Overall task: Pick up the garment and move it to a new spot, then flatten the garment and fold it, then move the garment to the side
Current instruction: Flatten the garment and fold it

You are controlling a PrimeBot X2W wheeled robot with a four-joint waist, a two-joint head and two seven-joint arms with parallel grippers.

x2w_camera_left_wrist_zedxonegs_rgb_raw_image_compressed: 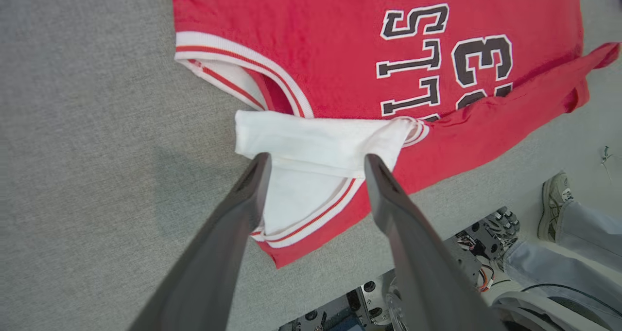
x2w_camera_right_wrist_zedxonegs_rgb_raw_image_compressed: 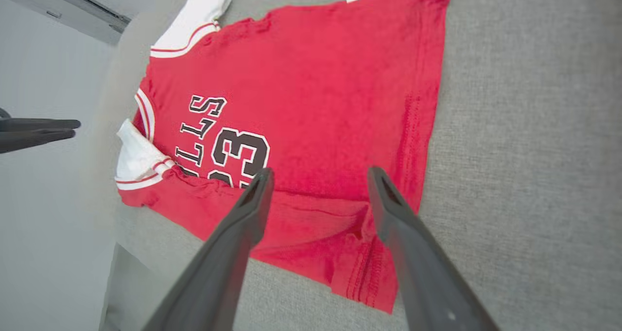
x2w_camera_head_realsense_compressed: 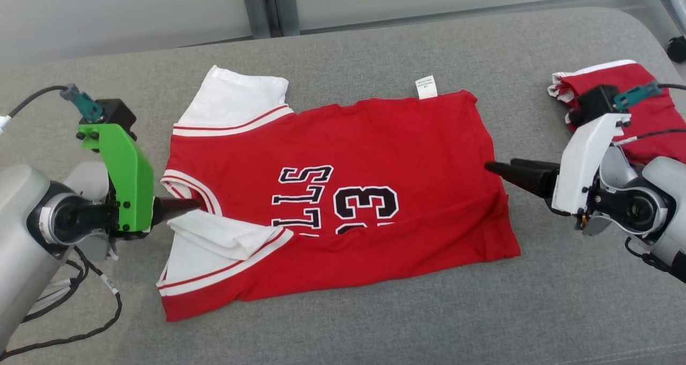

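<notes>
The garment [x2w_camera_head_realsense_compressed: 348, 140] is a red jersey with white sleeves and black lettering. It lies on the grey table [x2w_camera_head_realsense_compressed: 343, 327], its near long edge folded up over the lettering. My left gripper [x2w_camera_head_realsense_compressed: 195, 204] is at the jersey's left end, by the neck opening. In the left wrist view this gripper [x2w_camera_left_wrist_zedxonegs_rgb_raw_image_compressed: 316, 158] is open, its fingers straddling the folded white sleeve [x2w_camera_left_wrist_zedxonegs_rgb_raw_image_compressed: 311, 141] without clamping it. My right gripper [x2w_camera_head_realsense_compressed: 490, 166] is at the jersey's right hem. In the right wrist view it [x2w_camera_right_wrist_zedxonegs_rgb_raw_image_compressed: 318, 173] is open just above the folded red edge [x2w_camera_right_wrist_zedxonegs_rgb_raw_image_compressed: 311, 209], holding nothing.
A second red and white cloth [x2w_camera_head_realsense_compressed: 632, 78] lies folded at the table's far right, behind my right wrist. In the left wrist view a person's shoe [x2w_camera_left_wrist_zedxonegs_rgb_raw_image_compressed: 554, 202] and trouser leg show on the floor beyond the table's near edge. A wall runs behind the table.
</notes>
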